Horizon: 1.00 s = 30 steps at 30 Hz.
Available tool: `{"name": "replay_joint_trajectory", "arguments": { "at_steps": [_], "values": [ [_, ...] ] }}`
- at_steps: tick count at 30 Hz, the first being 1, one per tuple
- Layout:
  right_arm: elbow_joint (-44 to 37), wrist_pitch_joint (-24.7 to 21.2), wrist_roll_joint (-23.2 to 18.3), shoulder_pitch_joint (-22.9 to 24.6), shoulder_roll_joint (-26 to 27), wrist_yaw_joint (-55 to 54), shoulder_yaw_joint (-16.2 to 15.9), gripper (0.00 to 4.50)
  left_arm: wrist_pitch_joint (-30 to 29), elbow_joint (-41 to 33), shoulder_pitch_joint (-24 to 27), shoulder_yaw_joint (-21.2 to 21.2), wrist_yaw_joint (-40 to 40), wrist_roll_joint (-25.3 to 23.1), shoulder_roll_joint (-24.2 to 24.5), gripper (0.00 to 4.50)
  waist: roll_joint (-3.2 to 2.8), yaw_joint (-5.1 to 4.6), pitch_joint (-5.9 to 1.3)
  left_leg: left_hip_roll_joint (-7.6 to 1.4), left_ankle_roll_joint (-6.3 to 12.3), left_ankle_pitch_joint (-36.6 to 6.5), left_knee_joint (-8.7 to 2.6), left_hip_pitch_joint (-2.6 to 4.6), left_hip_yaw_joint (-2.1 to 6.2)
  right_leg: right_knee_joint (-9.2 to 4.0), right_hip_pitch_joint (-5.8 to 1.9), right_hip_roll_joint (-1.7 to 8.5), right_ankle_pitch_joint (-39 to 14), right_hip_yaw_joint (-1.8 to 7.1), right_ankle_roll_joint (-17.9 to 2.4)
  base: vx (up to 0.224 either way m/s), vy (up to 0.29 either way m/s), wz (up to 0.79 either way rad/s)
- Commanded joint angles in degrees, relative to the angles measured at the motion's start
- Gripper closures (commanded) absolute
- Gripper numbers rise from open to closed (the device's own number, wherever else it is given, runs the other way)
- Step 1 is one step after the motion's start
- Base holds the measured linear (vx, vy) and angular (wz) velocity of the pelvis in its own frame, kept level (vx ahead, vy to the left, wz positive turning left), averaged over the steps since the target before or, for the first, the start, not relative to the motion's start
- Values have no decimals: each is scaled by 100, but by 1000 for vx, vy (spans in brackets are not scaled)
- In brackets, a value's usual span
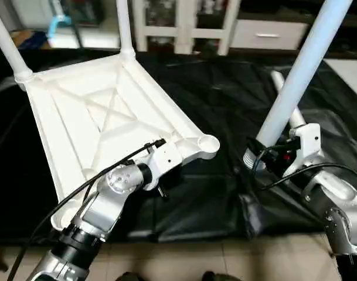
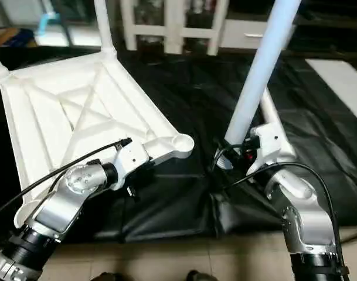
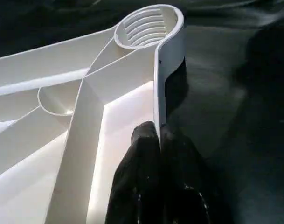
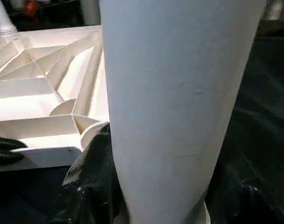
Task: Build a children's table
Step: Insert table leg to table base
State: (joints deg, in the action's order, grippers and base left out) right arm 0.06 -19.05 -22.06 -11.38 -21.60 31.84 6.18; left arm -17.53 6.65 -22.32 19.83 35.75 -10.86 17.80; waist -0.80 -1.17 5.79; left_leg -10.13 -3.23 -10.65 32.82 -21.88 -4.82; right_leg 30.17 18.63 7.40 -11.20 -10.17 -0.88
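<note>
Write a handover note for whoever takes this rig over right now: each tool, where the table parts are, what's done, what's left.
Left tool: shut on the table top's side wall, near the empty corner socket.
Right tool: holding a leg by its thick end, leg tilted upward, off the black sheet.
Table top lies underside up. Two legs stand in the far corner sockets.
Another leg lies on the sheet behind the held one.
Left: seat the held leg, probably in the empty socket by the left tool, then fit the last leg; the fourth socket is hidden behind the left arm.
</note>
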Motion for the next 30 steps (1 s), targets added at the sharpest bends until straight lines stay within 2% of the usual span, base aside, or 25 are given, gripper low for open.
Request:
{"name": "replay_joint_trajectory", "arguments": {
  "at_steps": [1, 2, 3, 4, 5, 6, 7, 8, 9, 10, 11, 12, 13, 14, 15, 16, 17, 18, 19, 21, 23, 25, 27, 29, 30],
  "values": [
    [-110, 151, 49, -7, -15, 56, -72, 261, -53, 125, -53, -114, -74, -67, 138, 450, -32, 68, -515, 1, 1440, -920, -347, 20, -6, -214, -476, 60, -1474, 103, -1101, 174, -26, 50],
    [-96, 188, 78, -2, -15, 77, -111, 261, -42, 132, -56, -96, -65, -55, 153, 450, -32, 50, -523, 20, 1719, -610, -301, 71, 6, -166, -461, 5, -1217, 104, -1172, 174, -26, 50],
    [-96, 188, 78, -2, -15, 77, -111, 261, -42, 132, -56, -96, -65, -55, 153, 450, -39, 43, -565, 33, 1885, -316, -256, 85, 16, -135, -498, -7, -987, 109, -1222, 206, -25, 44],
    [-89, 203, 81, -3, 11, 80, -95, 261, -22, 150, -62, -89, -61, -57, 162, 450, -77, -8, -640, 122, 2580, 1033, -138, 167, 117, 17, -528, -167, -289, 68, -1125, 222, -20, 36],
    [-85, 209, 74, -3, 18, 90, -85, 261, -12, 155, -62, -87, -54, -56, 167, 450, -110, -31, -656, 99, 2784, 1410, -118, 302, 182, 97, -448, -238, -209, 73, -1048, 222, -20, 36],
    [-84, 217, 68, -2, 18, 104, -79, 261, -3, 160, -64, -83, -44, -55, 172, 450, -184, -115, -694, -123, 2861, 1757, -92, 729, 251, 268, -107, -319, -320, 151, -1024, 190, -44, 23],
    [-78, 202, 27, -3, 27, 109, -47, 261, 7, 168, -69, -79, -38, -58, 176, 450, -118, -204, -685, -458, 3272, 2294, -69, 1181, 623, 579, 424, -280, -707, 314, -655, 158, -77, -1],
    [-75, 193, 7, -3, 31, 111, -30, 261, 11, 172, -71, -77, -36, -60, 178, 450, -14, -224, -661, -631, 3444, 2422, -134, 1214, 743, 752, 606, -122, -711, 553, -233, 158, -77, -1],
    [-71, 180, -27, -8, 36, 108, 6, 261, 66, 169, -74, -68, -12, -53, 185, 450, 47, -171, -634, -522, 3345, 2395, -127, 1110, 710, 713, 585, -31, -516, 684, -122, 94, -107, -15],
    [-75, 197, -63, -6, 39, 126, 52, 261, 47, 142, -67, -58, 110, 13, 186, 450, 318, 15, -637, 178, 2551, 1614, 188, 440, 132, 307, -31, 144, 578, 988, -175, 83, -111, -2],
    [-75, 197, -63, -6, 39, 126, 52, 261, 47, 142, -67, -58, 110, 13, 186, 450, 428, 217, -688, 544, 2053, 694, 543, -283, -84, 279, -683, 332, 2109, 1406, -505, 83, -111, -2],
    [-75, 216, -75, -2, 34, 129, 56, 261, 22, 129, -62, -55, 147, 34, 186, 450, 339, 321, -701, 318, 1186, 602, 487, -366, -49, 502, -650, 404, 4074, 1378, -741, 101, -81, 19],
    [-81, 232, -99, 2, 35, 126, 73, 261, 49, 113, -53, -52, 196, 73, 187, 450, 300, 308, -698, 270, 809, 842, 322, -333, -71, 655, -575, 224, 4929, 1206, -718, 0, 0, 0],
    [-92, 234, -133, 9, 37, 125, 102, 261, 200, 80, -27, -18, 282, 126, 210, 450, 111, 320, -719, 167, 514, 1385, 128, -227, -87, 790, -472, -12, 5553, 985, -583, 0, 0, 0],
    [-96, 263, -138, 17, 43, 125, 133, 261, 431, 15, 40, 47, 449, 223, 267, 450, -10, 335, -773, 11, 632, 1793, 193, -82, -52, 836, -301, -89, 5495, 925, -443, 0, 0, 0],
    [-103, 277, -147, 23, 51, 123, 159, 261, 583, -36, 95, 96, 597, 300, 318, 450, -43, 352, -793, -49, 699, 1858, 218, -20, -58, 826, -243, -89, 5290, 929, -438, 0, 0, 0],
    [-106, 288, -150, 27, 56, 121, 175, 261, 682, -72, 135, 130, 703, 353, 356, 450, -22, 405, -813, -138, 743, 1756, 209, 41, -88, 792, -174, -93, 4845, 943, -537, 0, 0, 0],
    [-130, 287, -172, 34, 51, 141, 185, 261, 758, -132, 184, 188, 907, 419, 439, 450, 10, 416, -774, -150, 700, 1575, 161, 24, -103, 748, -172, -96, 4501, 940, -614, 0, 0, 0],
    [-133, 285, -176, 34, 50, 145, 186, 261, 768, -138, 189, 194, 931, 427, 449, 450, 13, 469, -727, -182, 555, 1000, 74, 31, -130, 652, -154, -60, 3589, 934, -777, 0, 0, 0],
    [-211, 228, -288, 34, 21, 291, 195, 261, 990, -240, 271, 240, 1355, 602, 563, 450, -29, 512, -659, -293, 354, -176, -58, 129, -181, 497, -61, -15, 1511, 946, -1244, -31, 21, 3],
    [-231, 217, -309, 32, 16, 345, 198, 261, 1011, -257, 285, 228, 1428, 664, 564, 450, -20, 527, -623, -308, 277, -573, -113, 135, -239, 436, -35, -6, 750, 953, -1359, -76, 50, 4],
    [-370, 18, -648, 1, 8, 613, 261, 261, 934, -365, 327, 292, 1759, 849, 640, 450, 8, 529, -598, -301, 221, -958, -156, 149, -307, 382, -8, 20, 182, 966, -1360, -74, 59, 5],
    [-419, -185, -832, -14, -64, 837, 224, 261, 1026, -381, 350, 351, 1893, 873, 709, 450, 13, 527, -580, -308, 174, -1172, -192, 142, -346, 344, 23, 32, -205, 974, -1259, -66, 57, 5],
    [-442, -304, -941, -18, -112, 981, 187, 261, 1082, -374, 355, 378, 1943, 863, 749, 450, 20, 537, -574, -314, 104, -1437, -218, 169, -401, 291, 74, 63, -623, 988, -1145, 0, 0, 0],
    [-510, -606, -1250, -16, -200, 1281, 141, 261, 1139, -360, 354, 412, 2035, 847, 798, 450, 20, 532, -571, -315, 93, -1433, -232, 156, -405, 281, 72, 69, -693, 986, -1109, 0, 0, 0]
  ]
}}
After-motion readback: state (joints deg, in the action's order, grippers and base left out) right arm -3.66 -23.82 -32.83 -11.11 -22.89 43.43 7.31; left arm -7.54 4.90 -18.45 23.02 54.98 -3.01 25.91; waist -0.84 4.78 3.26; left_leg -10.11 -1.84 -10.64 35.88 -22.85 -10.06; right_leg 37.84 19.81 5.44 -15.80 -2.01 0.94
